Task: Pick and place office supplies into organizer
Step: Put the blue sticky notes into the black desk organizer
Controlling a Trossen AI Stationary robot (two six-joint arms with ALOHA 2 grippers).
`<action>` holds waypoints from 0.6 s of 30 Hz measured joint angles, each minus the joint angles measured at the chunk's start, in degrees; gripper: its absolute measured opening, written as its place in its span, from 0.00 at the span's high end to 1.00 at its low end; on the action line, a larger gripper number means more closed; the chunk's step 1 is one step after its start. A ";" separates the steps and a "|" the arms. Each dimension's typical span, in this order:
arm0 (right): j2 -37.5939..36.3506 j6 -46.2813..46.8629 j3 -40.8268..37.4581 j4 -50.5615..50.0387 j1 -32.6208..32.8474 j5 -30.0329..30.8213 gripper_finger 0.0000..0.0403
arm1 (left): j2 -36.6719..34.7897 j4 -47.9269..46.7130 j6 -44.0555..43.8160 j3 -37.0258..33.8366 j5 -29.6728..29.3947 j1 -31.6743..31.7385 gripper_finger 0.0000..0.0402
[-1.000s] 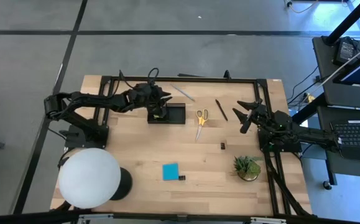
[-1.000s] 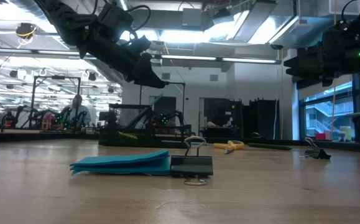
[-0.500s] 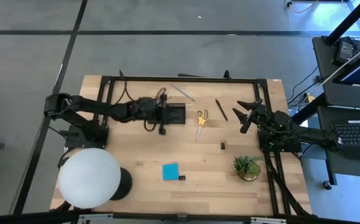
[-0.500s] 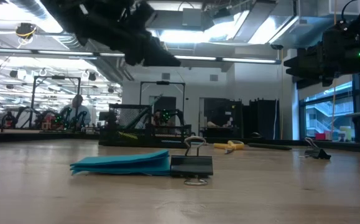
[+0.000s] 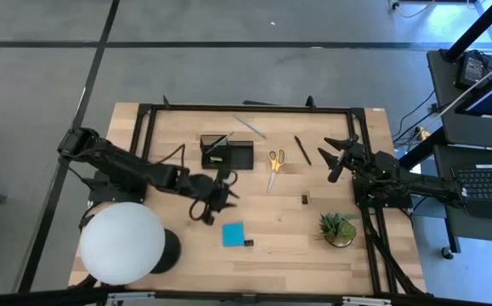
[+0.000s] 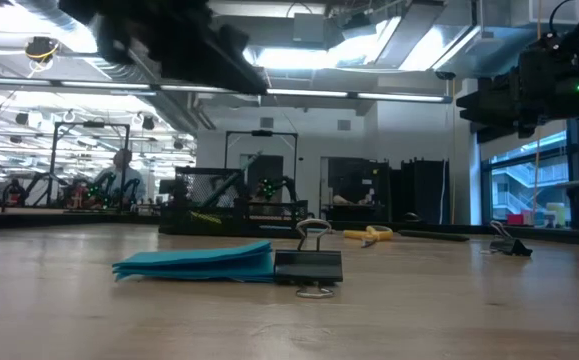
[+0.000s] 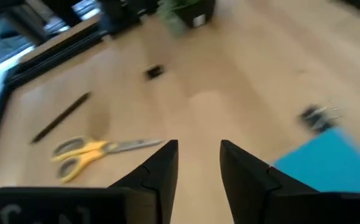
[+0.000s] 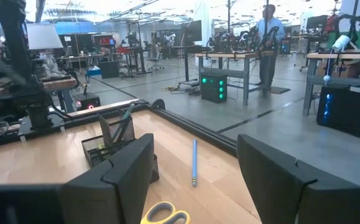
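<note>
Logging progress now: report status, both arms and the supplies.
Left gripper open, empty, above the blue note pad. Right gripper open, waiting by the table's right side. One pen in organizer; scissors on the table. Nothing blocking.

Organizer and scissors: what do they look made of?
The organizer looks like black wire mesh, probably metal: its walls show a see-through grid. The scissors have glossy yellow handles, likely plastic, and pale grey blades that look like bare metal.

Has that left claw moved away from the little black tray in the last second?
Yes. In the high view the left gripper has left the organizer and now hangs nearer the blue note pad.
</note>
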 joint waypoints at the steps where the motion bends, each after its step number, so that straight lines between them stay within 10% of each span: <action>1: -0.01 0.05 0.00 0.01 0.00 0.00 0.42 | 0.00 0.02 -1.60 0.00 0.01 -1.08 0.70; 18: -0.01 4.89 0.01 0.01 0.00 -0.02 0.42 | 10.08 -0.62 -17.45 0.07 -0.46 -9.14 0.68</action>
